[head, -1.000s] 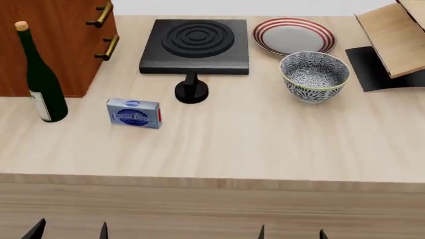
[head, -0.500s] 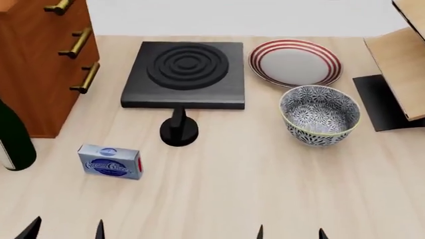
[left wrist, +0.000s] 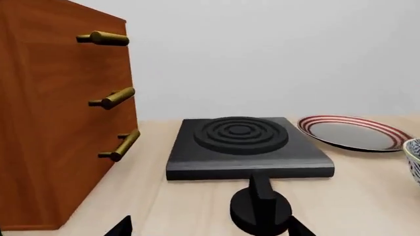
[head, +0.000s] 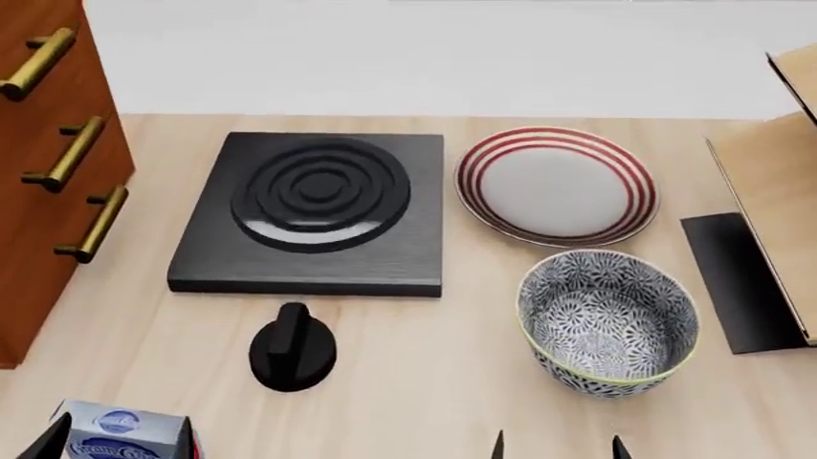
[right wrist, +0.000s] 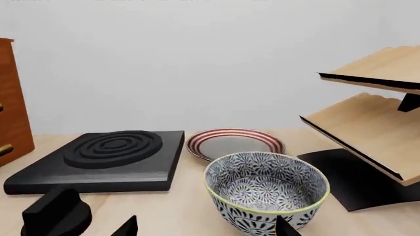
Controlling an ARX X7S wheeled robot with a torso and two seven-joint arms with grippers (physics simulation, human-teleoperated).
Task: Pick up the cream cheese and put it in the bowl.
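Cream cheese [head: 118,432] sits at the table's near left edge, below your left gripper [head: 121,442] tips. Both grippers gape, holding nothing. Approach step: lower, clamp the box, then carry right to the bowl [head: 609,321].

My light wooden table [head: 422,373] meets a plain white wall [head: 422,53] at twelve o'clock; a brown drawer cabinet [head: 38,191] stands at nine.
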